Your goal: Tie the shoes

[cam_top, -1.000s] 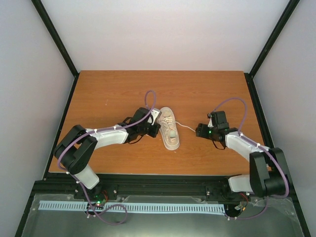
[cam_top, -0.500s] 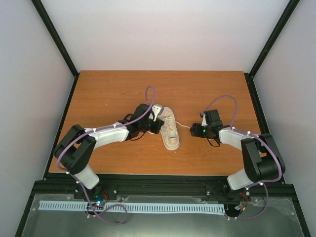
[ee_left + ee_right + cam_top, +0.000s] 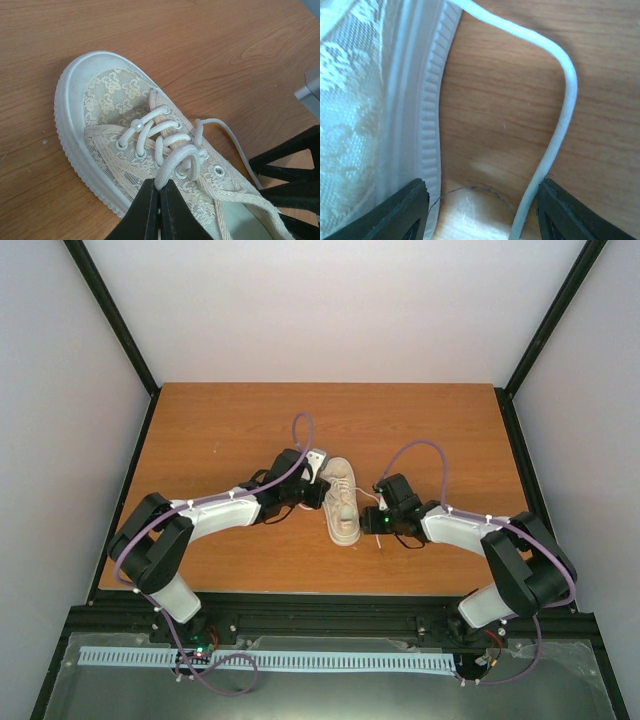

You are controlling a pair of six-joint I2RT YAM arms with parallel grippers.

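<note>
**A:** What has changed?

**B:** The right arm has swung in from well apart. Its right fingers (image 3: 376, 520) now sit just beside the cream canvas sneaker (image 3: 342, 508), parted and narrowing around the loose white lace end (image 3: 560, 100), not yet gripping it.

**A:** And the left?

**B:** The left fingers (image 3: 155, 192) stay clenched on a lace loop (image 3: 175, 160). The sneaker lies mid-way across the wooden desk (image 3: 220, 430), between the arms. I'd judge knotting comes next.

**A:** Containers?

**B:** None; nothing shows inside the sneaker.
</note>
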